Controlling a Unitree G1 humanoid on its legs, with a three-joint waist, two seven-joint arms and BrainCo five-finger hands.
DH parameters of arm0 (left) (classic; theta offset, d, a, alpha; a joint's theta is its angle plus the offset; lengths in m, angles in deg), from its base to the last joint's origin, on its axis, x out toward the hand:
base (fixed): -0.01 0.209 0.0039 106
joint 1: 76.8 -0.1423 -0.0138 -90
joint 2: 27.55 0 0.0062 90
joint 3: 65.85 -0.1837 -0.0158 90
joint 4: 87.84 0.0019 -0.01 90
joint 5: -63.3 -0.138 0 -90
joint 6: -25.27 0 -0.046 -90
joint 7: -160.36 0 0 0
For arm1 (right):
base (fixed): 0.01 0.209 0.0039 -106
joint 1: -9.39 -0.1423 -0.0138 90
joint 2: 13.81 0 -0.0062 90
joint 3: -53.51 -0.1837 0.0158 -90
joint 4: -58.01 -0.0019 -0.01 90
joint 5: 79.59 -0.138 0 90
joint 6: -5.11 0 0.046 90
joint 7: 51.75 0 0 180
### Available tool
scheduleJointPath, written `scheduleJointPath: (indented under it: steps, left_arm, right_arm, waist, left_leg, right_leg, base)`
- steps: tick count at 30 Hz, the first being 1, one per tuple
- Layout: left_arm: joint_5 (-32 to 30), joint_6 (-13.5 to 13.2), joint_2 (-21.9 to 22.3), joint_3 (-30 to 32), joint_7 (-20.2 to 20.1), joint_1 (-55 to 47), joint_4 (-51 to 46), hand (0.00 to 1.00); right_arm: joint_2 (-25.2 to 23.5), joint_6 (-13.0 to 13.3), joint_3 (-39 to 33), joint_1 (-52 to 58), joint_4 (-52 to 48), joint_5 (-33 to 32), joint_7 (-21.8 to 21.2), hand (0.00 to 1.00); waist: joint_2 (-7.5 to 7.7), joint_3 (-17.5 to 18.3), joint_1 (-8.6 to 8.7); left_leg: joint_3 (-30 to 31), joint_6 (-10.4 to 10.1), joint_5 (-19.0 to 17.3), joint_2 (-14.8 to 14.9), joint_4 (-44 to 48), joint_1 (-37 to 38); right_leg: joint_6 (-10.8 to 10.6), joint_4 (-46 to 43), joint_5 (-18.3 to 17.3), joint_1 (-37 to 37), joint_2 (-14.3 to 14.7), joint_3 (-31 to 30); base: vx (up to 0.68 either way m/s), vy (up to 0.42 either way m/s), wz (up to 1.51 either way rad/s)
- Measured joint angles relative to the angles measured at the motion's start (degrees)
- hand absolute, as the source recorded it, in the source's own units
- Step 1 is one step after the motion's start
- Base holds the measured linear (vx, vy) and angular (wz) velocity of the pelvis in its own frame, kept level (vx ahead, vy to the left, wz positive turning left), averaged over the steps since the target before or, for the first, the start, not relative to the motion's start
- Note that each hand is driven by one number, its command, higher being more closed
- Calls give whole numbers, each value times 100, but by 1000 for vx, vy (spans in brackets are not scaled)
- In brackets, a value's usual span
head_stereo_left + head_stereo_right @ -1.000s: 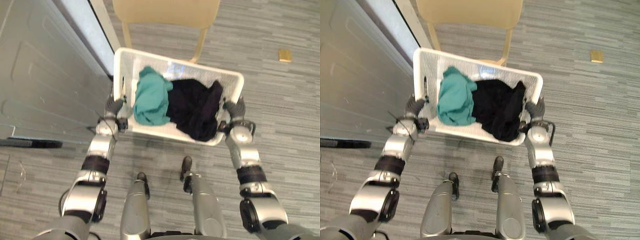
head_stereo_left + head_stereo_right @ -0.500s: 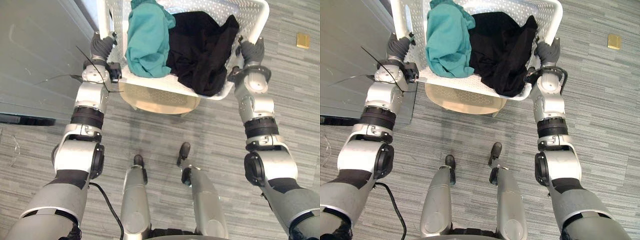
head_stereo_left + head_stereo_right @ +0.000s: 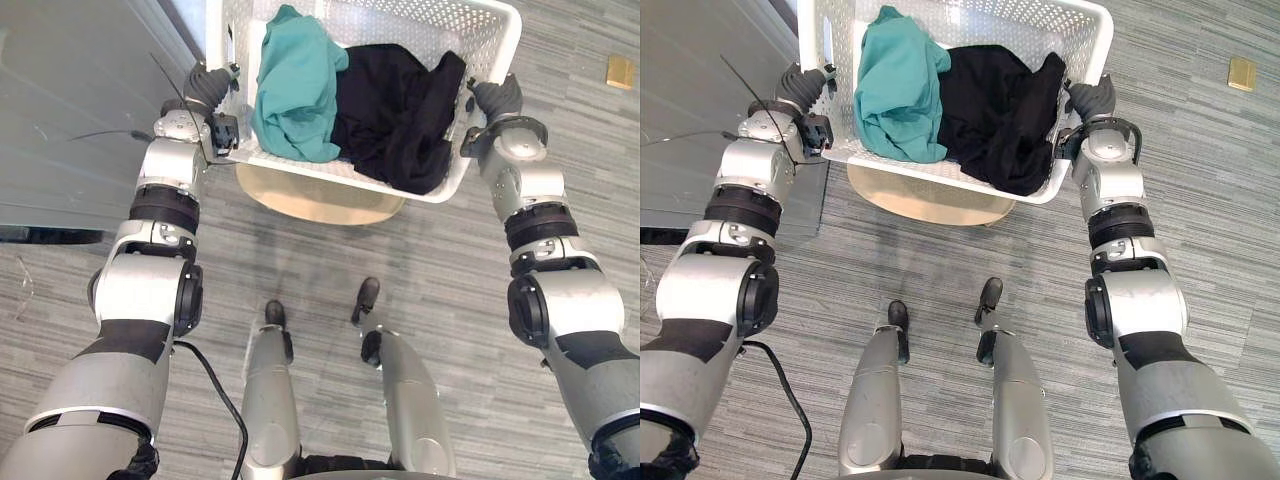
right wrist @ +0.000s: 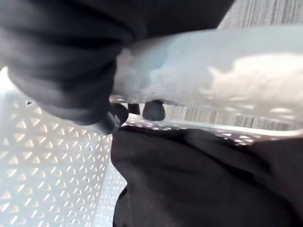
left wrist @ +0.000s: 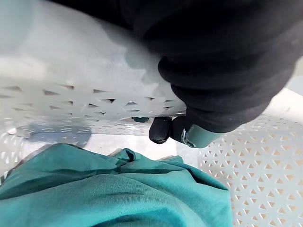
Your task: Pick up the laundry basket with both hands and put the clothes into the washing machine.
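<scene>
Gripping a white perforated plastic laundry basket (image 3: pixel 400 22) by its two short ends, at the top middle of the frame, well above the grey plank floor (image 3: pixel 450 300). Clamping the basket's left rim with the left hand (image 3: pixel 205 85) at the upper left, and its right rim with the right hand (image 3: pixel 497 97) at the upper right. Hooking dark fingertips (image 5: pixel 161 128) under the rim's lip in the left wrist view, and likewise fingertips (image 4: pixel 153 109) in the right wrist view, both hands closed round the plastic. Carrying a crumpled teal garment (image 3: pixel 295 85) in the basket's left half, touching a black garment (image 3: pixel 400 115) in the right half that spills over the near rim. Hanging over a beige rounded chair seat (image 3: pixel 320 200) just below the basket's near edge. Keeping well apart from a small tan block (image 3: pixel 619 71) on the floor at the upper right edge.
</scene>
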State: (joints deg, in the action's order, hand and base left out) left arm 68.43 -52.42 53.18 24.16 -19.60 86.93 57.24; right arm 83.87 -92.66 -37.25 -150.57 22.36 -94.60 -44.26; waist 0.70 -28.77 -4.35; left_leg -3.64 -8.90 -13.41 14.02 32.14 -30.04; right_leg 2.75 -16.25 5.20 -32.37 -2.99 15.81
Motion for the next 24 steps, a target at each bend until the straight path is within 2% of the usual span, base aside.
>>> scheduleJointPath:
  steps: [6, 11, 12, 19, 24]
  left_arm:
    - [-148, 27, -52, -236, -249, 223, 186, 100]
    - [-129, 34, -123, -281, -227, 232, 186, 100]
    - [-120, 34, -155, -279, -227, 237, 186, 0]
    - [219, 31, -210, -148, -47, 484, 186, 0]
    - [448, -50, -191, 189, 243, 857, 185, 0]
  right_arm:
    - [179, -34, 124, -16, 226, 0, -265, 100]
    - [189, -32, 279, -184, 393, -14, -281, 100]
    - [211, -32, 318, -240, 392, -14, -294, 0]
    - [407, -50, 641, -280, 549, 89, -543, 0]
    - [349, -222, 800, -276, 753, 308, -792, 0]
  waist:
    - [1, -1, 22]
    - [9, -58, 16]
    - [14, -107, 22]
    - [16, -121, 24]
    - [20, -124, 40]
  left_leg:
    - [46, 1, 1, 1, -12, -129]
    - [50, 8, 60, -3, -30, -264]
    - [47, -25, 106, -4, -33, -289]
    - [58, 4, 160, -1, -143, -375]
    - [56, 0, 169, 0, -172, -373]
  right_leg:
    - [0, 111, 0, -7, 2, 113]
    - [5, 127, 3, -119, -5, 146]
    - [5, 132, 3, -121, -13, 159]
    - [5, 143, 3, -188, -27, 267]
    - [6, 143, 3, -188, -30, 286]
  base:
    - [8, 13, 8]
    - [2, 0, 4]
    - [7, -5, 8]
    - [13, -1, 7]
    - [0, 0, 0]
